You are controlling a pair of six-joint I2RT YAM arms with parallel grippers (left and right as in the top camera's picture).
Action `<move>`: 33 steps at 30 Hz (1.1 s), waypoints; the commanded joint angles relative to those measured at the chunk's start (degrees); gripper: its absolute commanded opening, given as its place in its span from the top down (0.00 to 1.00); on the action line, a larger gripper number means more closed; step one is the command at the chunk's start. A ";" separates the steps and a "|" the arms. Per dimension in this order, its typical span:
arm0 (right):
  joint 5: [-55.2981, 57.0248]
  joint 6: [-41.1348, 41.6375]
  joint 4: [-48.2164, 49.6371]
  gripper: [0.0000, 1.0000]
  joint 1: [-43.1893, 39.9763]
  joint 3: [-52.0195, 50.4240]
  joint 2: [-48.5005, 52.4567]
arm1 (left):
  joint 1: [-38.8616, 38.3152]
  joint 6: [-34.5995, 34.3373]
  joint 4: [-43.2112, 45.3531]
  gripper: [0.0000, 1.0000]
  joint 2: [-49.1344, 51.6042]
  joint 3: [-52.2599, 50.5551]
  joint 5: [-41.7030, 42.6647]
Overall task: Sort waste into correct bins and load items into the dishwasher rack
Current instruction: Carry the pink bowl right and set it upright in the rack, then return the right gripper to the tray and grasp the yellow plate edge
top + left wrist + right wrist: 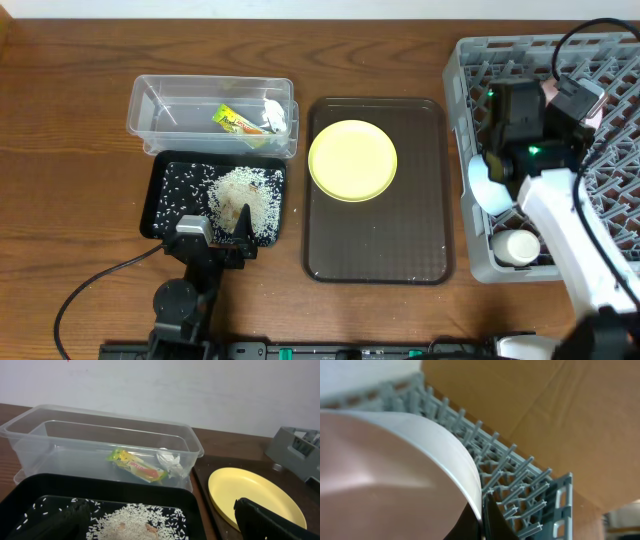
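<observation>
Currently on the desk [60, 150]: two bins, one serving tray, one rack.

Far left: one clear tub [150, 110], holding one yellow-green and orange wrapper [233, 121] and one crumpled white paper bit [275, 114], side by side at the tub's right end. Just in front of it: one black tray [165, 215], carrying one heap of rice [245, 193] plus loose grains scattered toward the left side. Centre: one brown serving tray [400, 240], bearing one yellow plate [352, 160] on its far half. Right: one grey dishwasher rack [468, 110], containing two pale round vessels: one white bowl [520, 246] seated near the near-left corner, and one pale bowl [488, 188] beside the left wall, white or light blue not distinguishable.

Status, left end effector [226, 232]: released and empty, fingers [270, 520] spread wide, positioned at the black tray's near edge by the rice.

Status, right end effector [483, 522]: clenched on the rim of a pink bowl, tilted, with the rack's pegs [515, 475] close behind. Contact between bowl and rack not determinable.
</observation>
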 commanded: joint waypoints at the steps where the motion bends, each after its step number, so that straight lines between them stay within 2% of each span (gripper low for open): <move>1: -2.40 -2.93 1.22 0.99 -0.70 0.68 3.15 | 0.35 1.01 -2.34 0.06 -0.09 -0.85 -1.57; 14: -4.11 -8.02 10.10 0.99 2.03 0.68 12.85 | 0.35 1.01 -2.34 0.07 -0.09 -0.85 -1.57; 20: -4.92 -14.93 9.44 0.99 6.67 0.68 13.00 | 0.35 1.01 -2.34 0.06 -0.09 -0.85 -1.57; 24: -4.94 -14.05 5.64 0.95 9.60 0.68 13.00 | 0.35 1.01 -2.34 0.06 -0.09 -0.85 -1.57; 26: -4.94 -14.01 4.07 0.89 10.71 0.68 12.92 | 0.35 1.01 -2.34 0.06 -0.09 -0.85 -1.57; 27: -4.92 -13.81 3.72 0.82 11.13 0.68 12.90 | 0.35 1.01 -2.34 0.06 -0.09 -0.85 -1.57; 28: -4.92 -13.60 3.48 0.69 11.52 0.68 12.66 | 0.35 1.01 -2.34 0.06 -0.09 -0.85 -1.57; 30: -4.96 -13.60 3.10 0.54 12.41 0.68 11.96 | 0.35 1.01 -2.34 0.06 -0.09 -0.85 -1.57; 31: -5.35 -13.57 2.60 0.49 13.05 0.68 11.26 | 0.35 1.01 -2.34 0.06 -0.09 -0.85 -1.57; 33: -7.06 -13.60 1.62 0.46 14.45 0.68 9.49 | 0.35 1.01 -2.34 0.06 -0.09 -0.85 -1.57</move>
